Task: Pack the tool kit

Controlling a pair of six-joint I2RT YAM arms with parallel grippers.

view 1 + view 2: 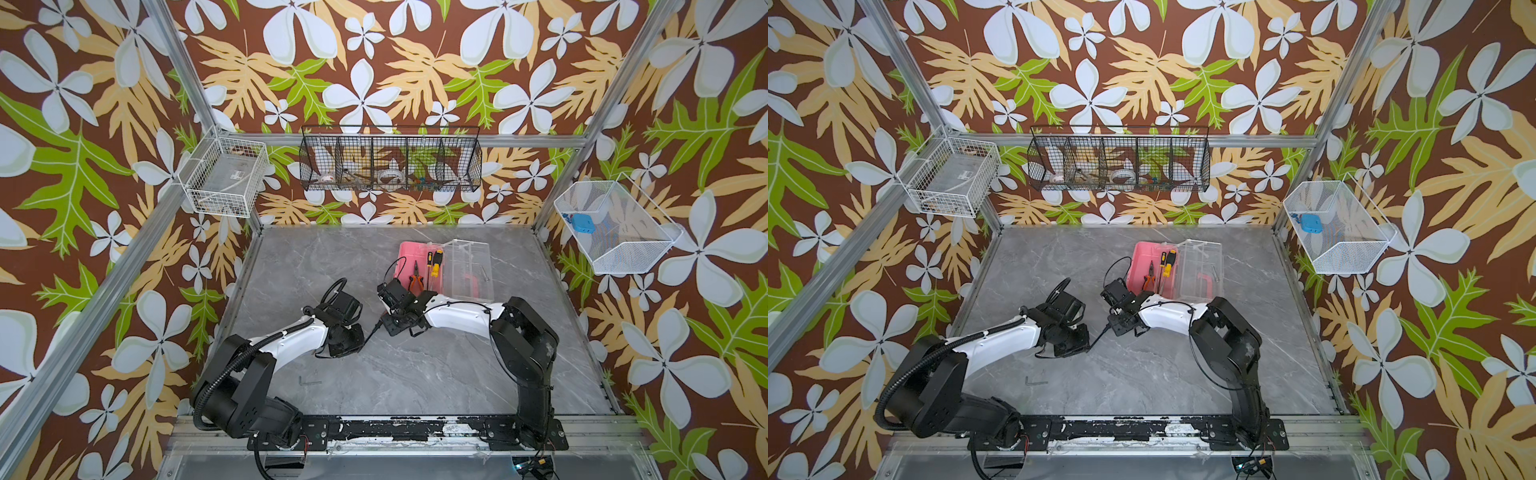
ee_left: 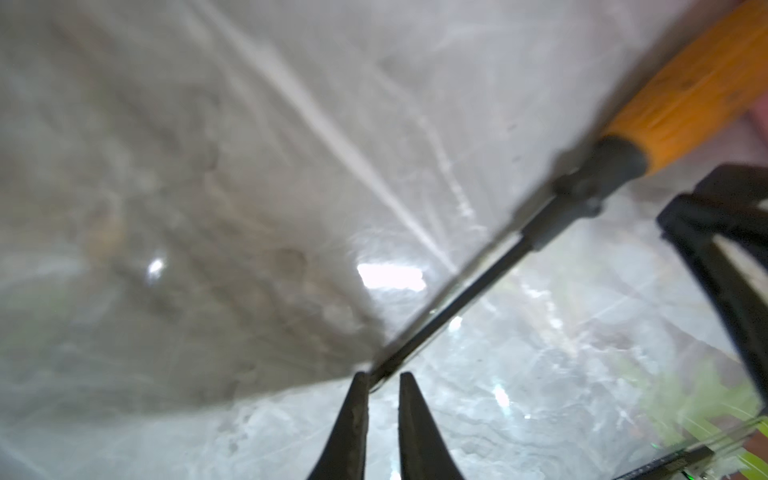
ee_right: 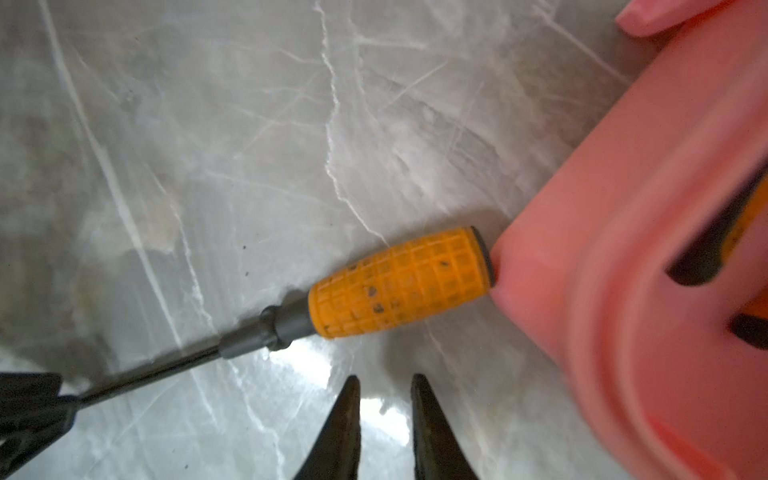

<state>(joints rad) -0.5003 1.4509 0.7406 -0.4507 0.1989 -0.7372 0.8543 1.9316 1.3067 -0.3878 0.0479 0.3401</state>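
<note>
The pink case (image 1: 405, 253) lies open at the back right of the table, its clear lid (image 1: 469, 270) folded out to the right. Orange-black pliers (image 1: 415, 282) and yellow-black screwdrivers (image 1: 434, 264) lie in it. Another screwdriver lies on the table; its orange handle (image 3: 399, 282) butts against the case corner (image 3: 623, 208). Its dark shaft (image 2: 457, 307) ends at my left gripper (image 2: 384, 376), whose jaws stand a narrow gap apart beside the tip. My right gripper (image 3: 384, 380) hovers just short of the handle, slightly open and holding nothing. In both top views the handle is hidden under my right gripper (image 1: 401, 322).
A small black hex key (image 1: 309, 381) lies on the table near the left arm. A black wire basket (image 1: 390, 160) hangs on the back wall. White wire baskets hang at the left (image 1: 226, 176) and the right (image 1: 615, 228).
</note>
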